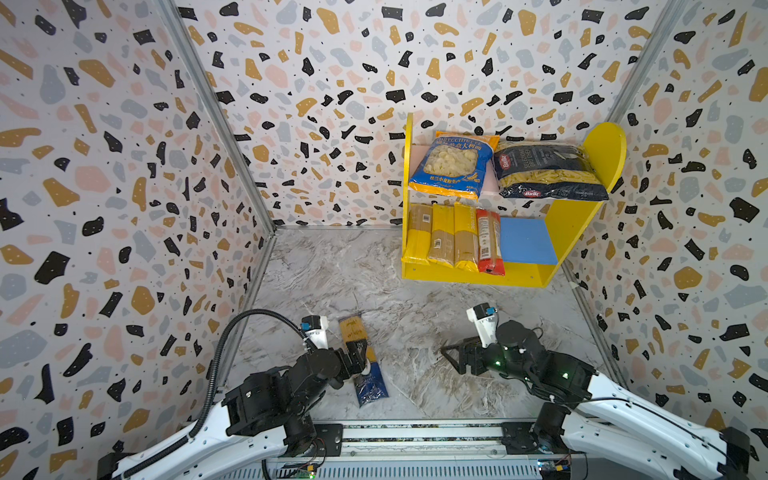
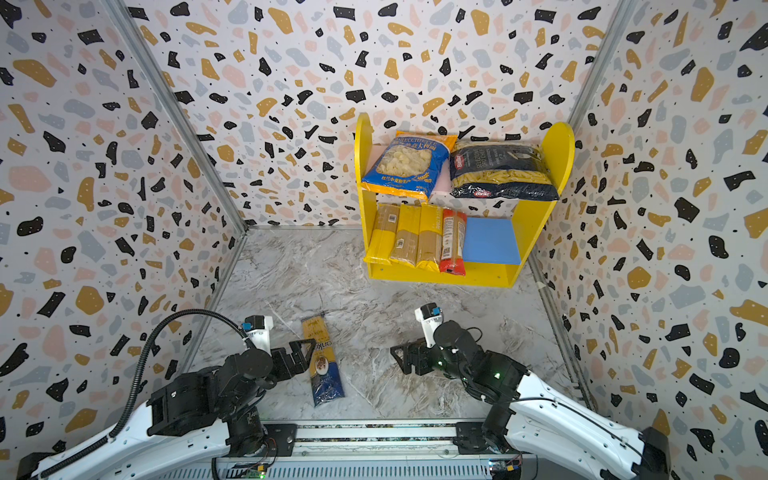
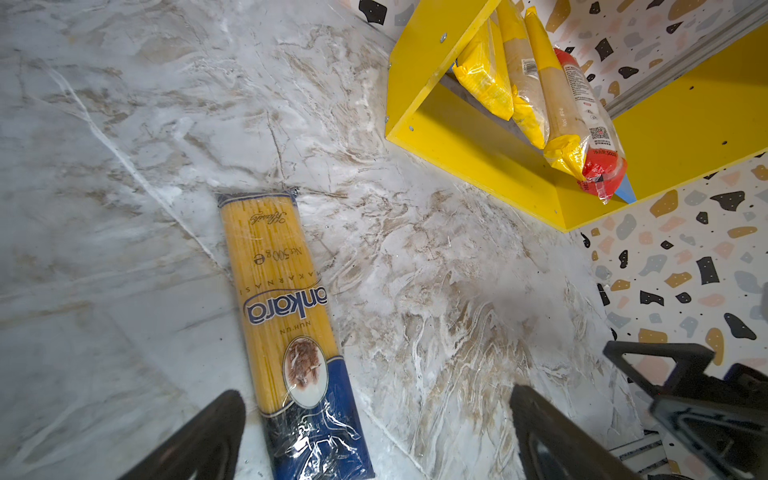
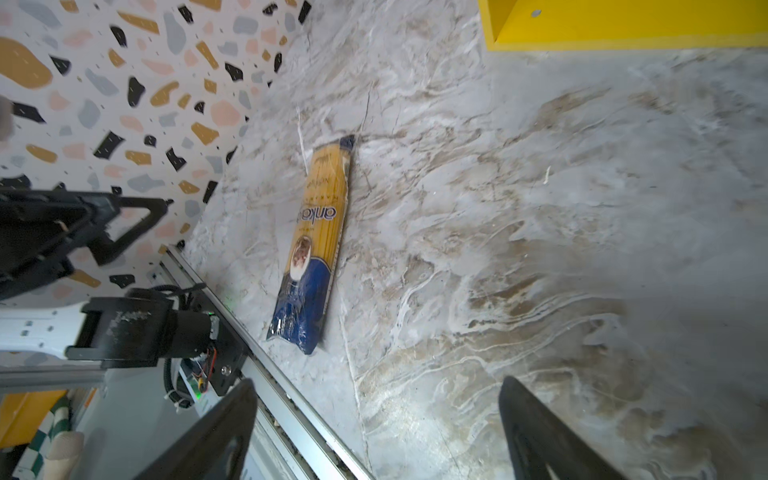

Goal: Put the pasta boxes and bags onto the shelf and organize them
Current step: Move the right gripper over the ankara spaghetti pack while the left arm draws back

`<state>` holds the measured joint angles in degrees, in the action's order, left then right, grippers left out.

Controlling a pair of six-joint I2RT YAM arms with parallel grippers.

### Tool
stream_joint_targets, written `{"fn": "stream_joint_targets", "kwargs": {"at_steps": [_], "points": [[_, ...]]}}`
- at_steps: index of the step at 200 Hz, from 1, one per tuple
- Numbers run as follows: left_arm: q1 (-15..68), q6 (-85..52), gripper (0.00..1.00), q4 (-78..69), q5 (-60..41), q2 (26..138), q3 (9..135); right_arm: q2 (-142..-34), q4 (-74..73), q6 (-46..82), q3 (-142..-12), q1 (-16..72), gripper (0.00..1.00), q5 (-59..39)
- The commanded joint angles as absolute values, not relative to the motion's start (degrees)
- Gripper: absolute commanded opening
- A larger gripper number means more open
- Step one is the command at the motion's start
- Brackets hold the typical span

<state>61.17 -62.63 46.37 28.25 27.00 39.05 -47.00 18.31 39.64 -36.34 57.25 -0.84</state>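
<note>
Blue-ended spaghetti pack [image 3: 286,316] lies flat on the marble table [image 1: 415,299], well apart from the shelf [image 1: 567,232]. My left gripper [image 3: 376,392] hangs over its blue end, jaws spread wide, gripping nothing. My right gripper [image 4: 378,384] also gapes, empty, off to the pack's side.

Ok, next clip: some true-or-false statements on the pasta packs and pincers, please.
1. The blue-ended spaghetti pack lies on the tabletop. True.
2. The left pincer is shut on it. False: its fingers stand open, nothing gripped.
3. The orecchiette bag and Barilla bag share the upper board. True.
4. The red pack sits on the upper board. False: it is on the lower board, beside the yellow packs.
5. The right pincer is open and empty. True.
</note>
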Motion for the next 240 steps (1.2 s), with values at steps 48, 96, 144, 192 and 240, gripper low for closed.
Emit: {"fn": "stream_joint_targets", "kwargs": {"at_steps": [48, 96, 144, 192, 240], "points": [[61.0, -66.1, 1.0, 54.2, 33.2, 18.5, 40.4, -71.6, 8.1, 38.9, -48.3, 67.7, 0.93, 5.7], [61.0, -66.7, 1.0, 58.6, 36.3, 15.3, 42.8, -85.6, 6.9, 38.5, -56.8, 71.3, 0.95, 5.4], [61.0, -66.9, 1.0, 62.2, 38.5, 13.4, 46.0, -94.2, 7.1, 38.7, -62.1, 73.0, 1.0, 4.9], [61.0, -66.8, 1.0, 65.4, 41.2, 12.9, 50.1, -100.7, 8.0, 38.4, -66.7, 74.5, 0.99, 4.8], [61.0, -66.8, 1.0, 67.2, 42.4, 12.6, 52.0, -107.8, 11.1, 37.4, -72.5, 75.5, 0.99, 6.5]]}}
